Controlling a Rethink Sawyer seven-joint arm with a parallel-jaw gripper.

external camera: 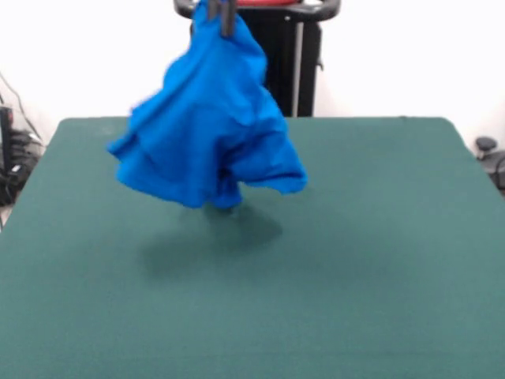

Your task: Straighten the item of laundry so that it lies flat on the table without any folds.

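Reading left to right, we find the table bare at nine o'clock. The blue T-shirt hangs in the air just left of centre, toward eleven o'clock. Its lowest folds hover over a soft shadow on the green cloth, apparently clear of the surface, though we cannot be sure.

We judge this to be the lift step: the shirt is bunched and dangling, its print hidden, far from flat. The next move calls for carrying it to the left, still held up, then dragging it out flat.

At twelve o'clock the gripper shows only as dark fingers at the top edge, pinched narrowly on the fabric's peak. The right half of the table, toward three o'clock, holds nothing.
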